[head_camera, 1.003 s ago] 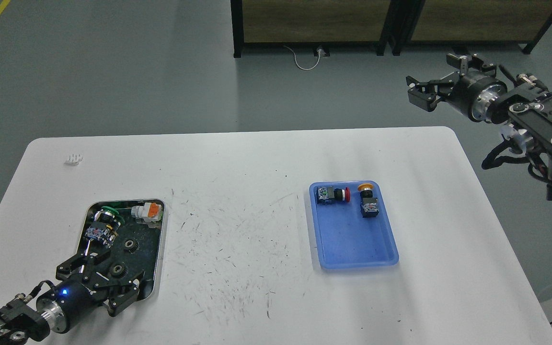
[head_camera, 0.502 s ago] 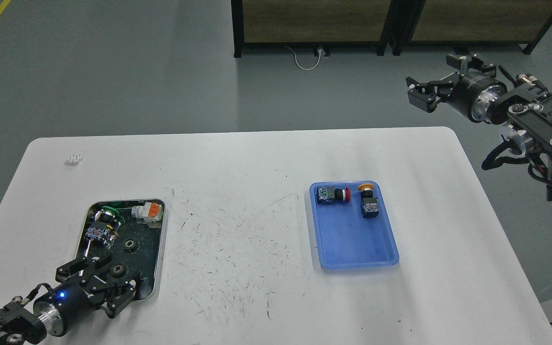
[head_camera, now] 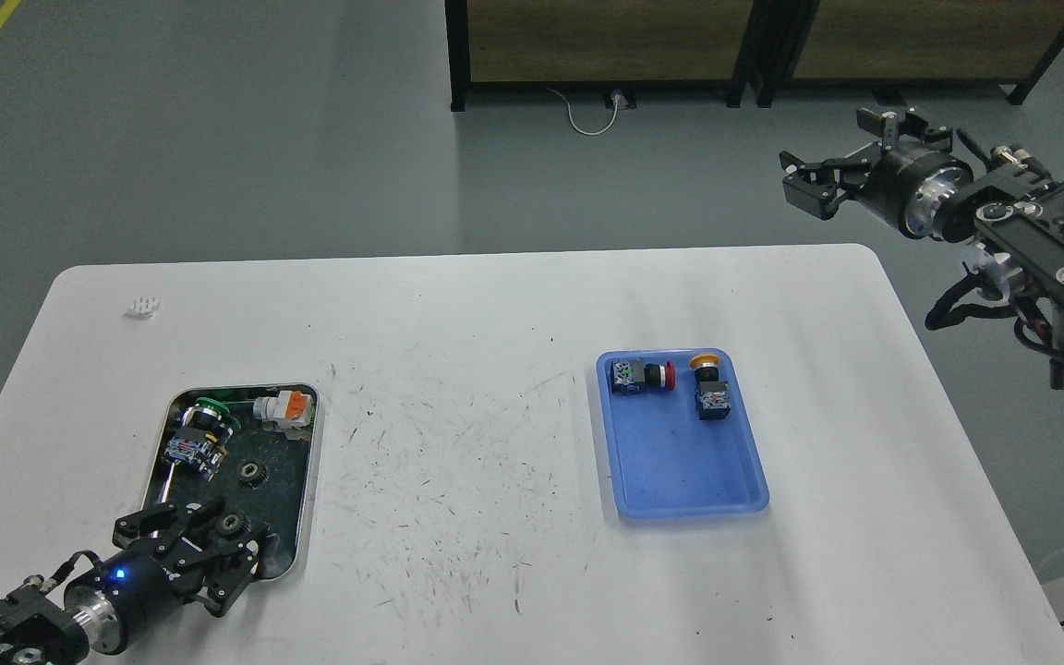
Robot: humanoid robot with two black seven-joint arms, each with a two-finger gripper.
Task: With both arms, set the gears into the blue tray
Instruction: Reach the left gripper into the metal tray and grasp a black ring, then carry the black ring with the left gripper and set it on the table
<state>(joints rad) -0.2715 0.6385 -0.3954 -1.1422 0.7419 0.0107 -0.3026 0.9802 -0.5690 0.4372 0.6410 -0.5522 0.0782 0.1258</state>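
Observation:
Two black gears lie in the steel tray [head_camera: 308, 480] at the table's front left: one gear [head_camera: 252, 474] mid-tray, the other gear [head_camera: 230, 524] nearer the front rim. My left gripper [head_camera: 188, 552], with a blue light on its wrist, sits low over the tray's front end, open, fingertips on either side of the nearer gear. The blue tray [head_camera: 680, 506] lies right of centre and has no gear in it. Open and holding nothing, my right gripper [head_camera: 835, 159] hangs high beyond the table's far right corner.
The blue tray holds a red-capped switch [head_camera: 643, 376] and a yellow-capped switch [head_camera: 708, 392] at its far end. In the steel tray are a green-capped switch [head_camera: 199, 434] and an orange-and-white part [head_camera: 284, 407]. A small white piece [head_camera: 142, 307] lies far left.
My left gripper has barely moved, still at the nearer gear, its fingers drawn in a little. Both gears stay put. The right gripper barely shifted.

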